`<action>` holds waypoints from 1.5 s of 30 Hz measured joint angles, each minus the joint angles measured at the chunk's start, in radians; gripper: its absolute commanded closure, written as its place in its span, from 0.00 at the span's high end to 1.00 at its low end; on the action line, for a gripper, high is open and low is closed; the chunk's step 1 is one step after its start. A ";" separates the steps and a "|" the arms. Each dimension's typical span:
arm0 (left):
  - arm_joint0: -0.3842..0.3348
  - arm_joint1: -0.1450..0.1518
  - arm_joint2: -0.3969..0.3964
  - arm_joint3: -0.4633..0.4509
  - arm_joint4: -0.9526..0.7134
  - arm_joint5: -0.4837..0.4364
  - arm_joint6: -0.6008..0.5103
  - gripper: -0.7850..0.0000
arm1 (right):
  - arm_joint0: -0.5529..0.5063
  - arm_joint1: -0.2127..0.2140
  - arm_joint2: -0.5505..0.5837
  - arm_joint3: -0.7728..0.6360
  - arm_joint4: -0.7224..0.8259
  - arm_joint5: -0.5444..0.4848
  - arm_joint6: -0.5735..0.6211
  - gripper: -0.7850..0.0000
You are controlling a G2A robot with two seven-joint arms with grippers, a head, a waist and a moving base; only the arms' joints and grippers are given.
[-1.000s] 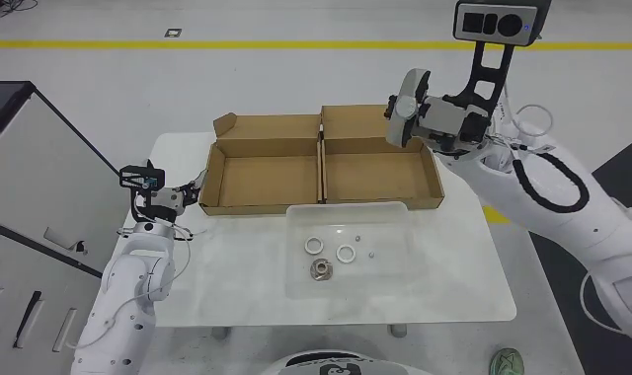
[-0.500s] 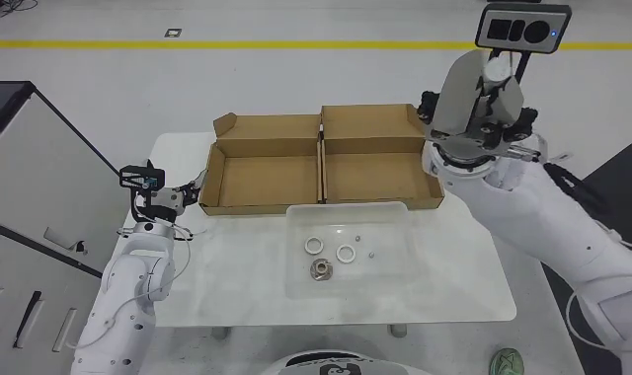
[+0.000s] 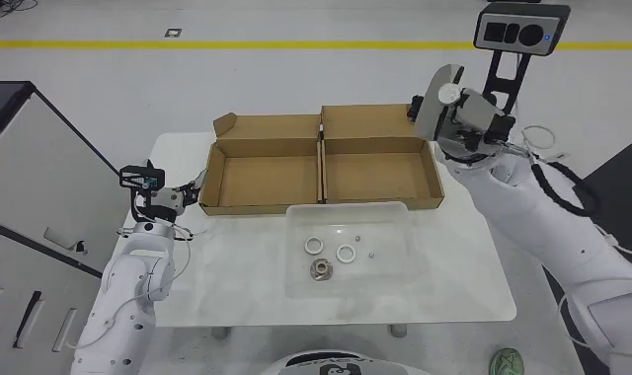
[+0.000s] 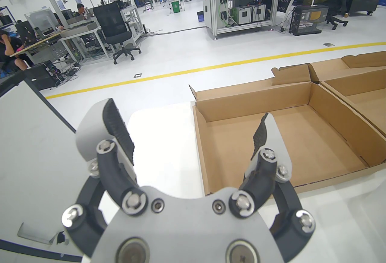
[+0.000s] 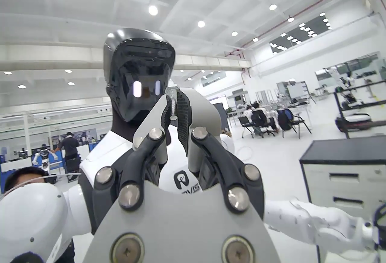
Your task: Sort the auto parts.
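Observation:
My right gripper (image 5: pixel 174 99) is raised off the table and turned back toward the robot, shut on a small threaded bolt (image 5: pixel 172 109). In the top view the right gripper (image 3: pixel 441 99) hangs above the far right corner of the right cardboard box (image 3: pixel 380 178). A clear tray (image 3: pixel 346 208) in front of the boxes holds two white rings (image 3: pixel 312 245) (image 3: pixel 347 254), a metal gear-like part (image 3: pixel 319 268) and two tiny pieces (image 3: pixel 370 256). My left gripper (image 4: pixel 193 137) is open and holds nothing, just left of the left cardboard box (image 4: pixel 280 137). The top view shows the left gripper (image 3: pixel 191 190) well above the table by that box's left wall.
The two open cardboard boxes (image 3: pixel 262 183) stand side by side at the back of the white table (image 3: pixel 444 266). A grey cabinet (image 3: pixel 39 168) stands off the table's left edge. Bare tabletop lies right of the tray and along the front.
The right arm shifted slightly to the right, from over the right box's far edge to its far right corner, and turned its wrist. The left arm kept still.

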 measured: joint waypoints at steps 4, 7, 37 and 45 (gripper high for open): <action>0.000 0.000 0.000 0.000 0.000 0.000 0.000 1.00 | -0.018 -0.002 0.034 -0.021 -0.099 0.045 -0.029 0.00; 0.000 0.000 0.000 0.000 0.000 0.000 0.000 1.00 | -0.041 -0.007 0.050 -0.045 -0.107 0.055 -0.044 0.00; 0.000 0.000 0.000 0.000 0.000 0.000 0.000 1.00 | -0.152 -0.058 0.207 -0.070 -0.200 0.193 0.016 0.00; 0.000 0.000 0.000 0.000 0.000 0.000 0.000 1.00 | -0.187 -0.077 0.208 -0.102 -0.125 0.168 -0.002 0.00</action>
